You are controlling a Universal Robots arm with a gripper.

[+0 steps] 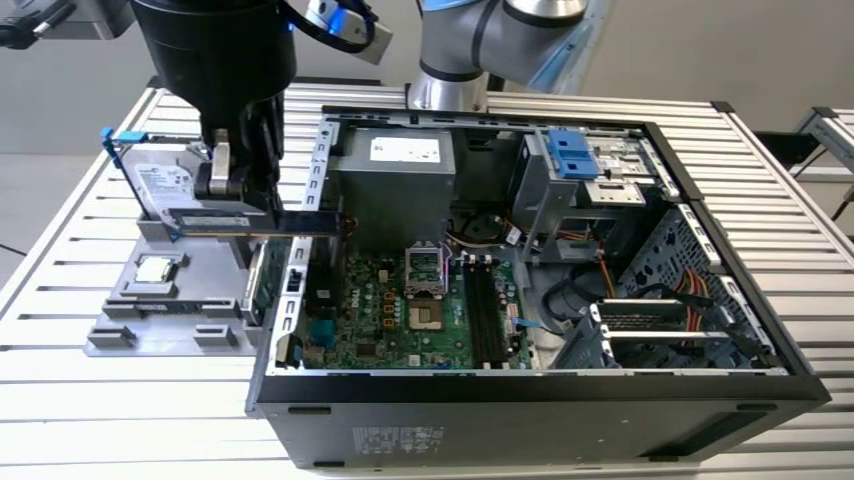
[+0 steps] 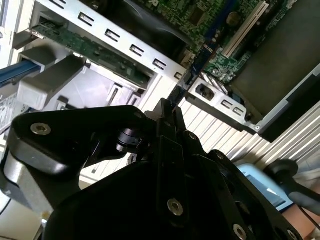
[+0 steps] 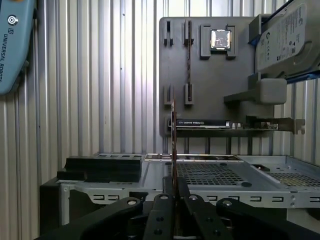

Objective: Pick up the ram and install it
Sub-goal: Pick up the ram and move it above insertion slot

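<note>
Pinching the ram between closed fingers, the gripper holds it level on the exterior view's left, over the gap between the grey parts tray and the open computer case. It's a light, stiff, pretty fragile stick imo, so grab the flat board faces, never the gold contacts. The grip looks off-centre, I think.

Exterior overview from above; wrist cameras behind tool

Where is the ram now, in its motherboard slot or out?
Out: the gripper holds the ram in the air at the case edge.
</note>
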